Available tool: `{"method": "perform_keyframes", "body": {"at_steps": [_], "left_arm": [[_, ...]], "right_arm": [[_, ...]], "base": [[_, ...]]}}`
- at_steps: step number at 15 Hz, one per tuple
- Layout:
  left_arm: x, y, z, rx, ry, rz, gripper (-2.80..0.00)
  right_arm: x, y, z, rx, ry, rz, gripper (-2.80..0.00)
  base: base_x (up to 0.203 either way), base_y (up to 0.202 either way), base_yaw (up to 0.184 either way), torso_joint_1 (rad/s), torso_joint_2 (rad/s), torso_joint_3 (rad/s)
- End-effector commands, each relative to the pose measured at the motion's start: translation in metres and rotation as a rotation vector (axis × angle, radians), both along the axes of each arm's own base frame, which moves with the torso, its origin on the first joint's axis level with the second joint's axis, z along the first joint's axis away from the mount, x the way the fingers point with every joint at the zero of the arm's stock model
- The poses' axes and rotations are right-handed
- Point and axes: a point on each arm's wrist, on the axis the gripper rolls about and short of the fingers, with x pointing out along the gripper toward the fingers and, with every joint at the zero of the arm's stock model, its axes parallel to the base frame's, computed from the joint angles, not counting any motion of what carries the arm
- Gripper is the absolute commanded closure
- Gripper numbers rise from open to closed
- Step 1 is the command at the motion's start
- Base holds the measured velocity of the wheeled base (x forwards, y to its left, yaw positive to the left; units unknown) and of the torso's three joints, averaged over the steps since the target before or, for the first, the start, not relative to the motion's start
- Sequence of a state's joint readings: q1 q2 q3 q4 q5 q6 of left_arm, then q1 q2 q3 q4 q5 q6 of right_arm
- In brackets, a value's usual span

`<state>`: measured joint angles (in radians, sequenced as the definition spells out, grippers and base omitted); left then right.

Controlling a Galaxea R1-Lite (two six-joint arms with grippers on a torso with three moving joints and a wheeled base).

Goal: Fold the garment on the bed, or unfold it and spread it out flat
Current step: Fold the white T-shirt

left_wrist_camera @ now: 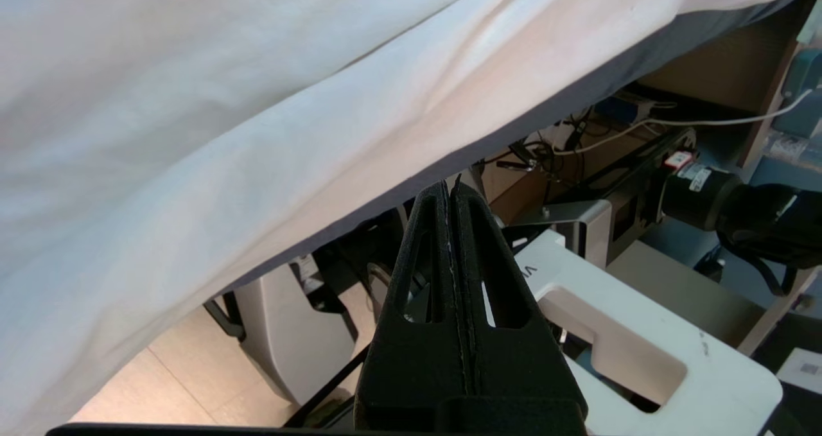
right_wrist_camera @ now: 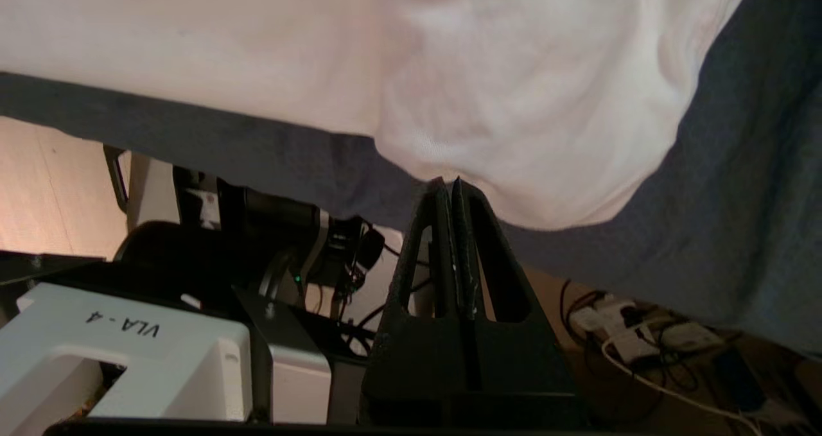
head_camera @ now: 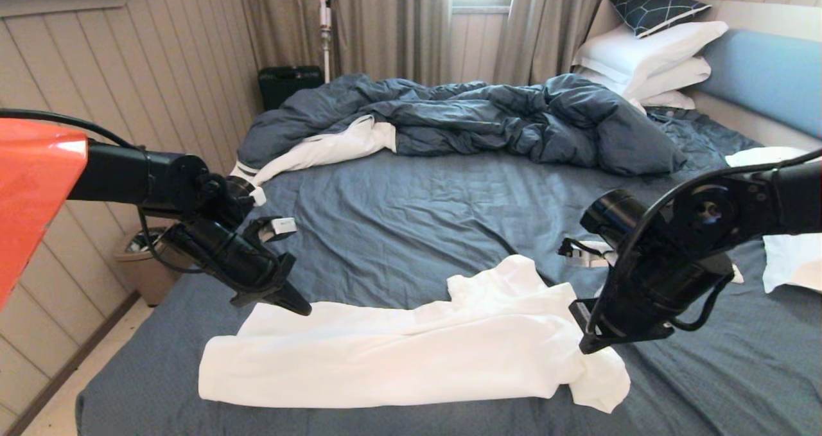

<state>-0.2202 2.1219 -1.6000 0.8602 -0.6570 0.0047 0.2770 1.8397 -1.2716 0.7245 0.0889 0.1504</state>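
The garment [head_camera: 411, 352], a white T-shirt, lies folded into a long band across the near part of the bed [head_camera: 398, 218], with one sleeve sticking up toward the middle. My left gripper [head_camera: 302, 307] hovers shut and empty over the band's far left corner. Over the rumpled right end, my right gripper [head_camera: 587, 345] is also shut with nothing between its fingers. In the left wrist view the gripper [left_wrist_camera: 451, 189] points past the garment [left_wrist_camera: 257, 102] and the bed's edge. In the right wrist view the gripper [right_wrist_camera: 449, 182] sits just short of the garment [right_wrist_camera: 526, 102].
A rumpled dark-blue duvet [head_camera: 462, 118] with white lining fills the far half of the bed. White pillows [head_camera: 648, 57] are stacked by the blue headboard [head_camera: 764, 76]. Another white piece [head_camera: 793, 262] lies at the right edge. A bin [head_camera: 138, 262] stands on the floor left.
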Motion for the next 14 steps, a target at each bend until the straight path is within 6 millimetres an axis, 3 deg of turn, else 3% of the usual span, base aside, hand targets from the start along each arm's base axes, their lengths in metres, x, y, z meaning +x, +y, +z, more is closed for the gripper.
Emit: {"method": "perform_keyframes", "body": {"at_steps": [1, 5, 9, 12, 14], "left_arm": [[-0.001, 0.001, -0.004, 0.001, 0.021, 0.0, 0.0], [-0.003, 0.002, -0.012, 0.011, 0.05, -0.003, 0.0], [-0.003, 0.004, -0.018, 0.009, 0.068, 0.005, 0.0], [0.002, 0.004, -0.024, 0.006, 0.066, 0.004, 0.0], [0.004, 0.003, -0.027, 0.011, 0.069, 0.001, 0.0]], "right_arm": [[-0.002, 0.002, 0.0, 0.004, -0.011, 0.009, 0.0], [0.012, 0.044, -0.034, -0.019, 0.055, 0.111, 0.0], [0.043, 0.063, -0.071, -0.054, 0.1, 0.114, 0.0], [0.06, 0.065, -0.094, -0.146, 0.104, 0.08, 0.0], [0.061, 0.05, -0.095, -0.163, 0.115, 0.042, 0.0]], "base": [[0.0, 0.0, 0.0, 0.0, 0.0, 0.0], [0.0, 0.0, 0.0, 0.0, 0.0, 0.0], [0.0, 0.0, 0.0, 0.0, 0.0, 0.0], [0.0, 0.0, 0.0, 0.0, 0.0, 0.0], [0.0, 0.0, 0.0, 0.0, 0.0, 0.0]]}}
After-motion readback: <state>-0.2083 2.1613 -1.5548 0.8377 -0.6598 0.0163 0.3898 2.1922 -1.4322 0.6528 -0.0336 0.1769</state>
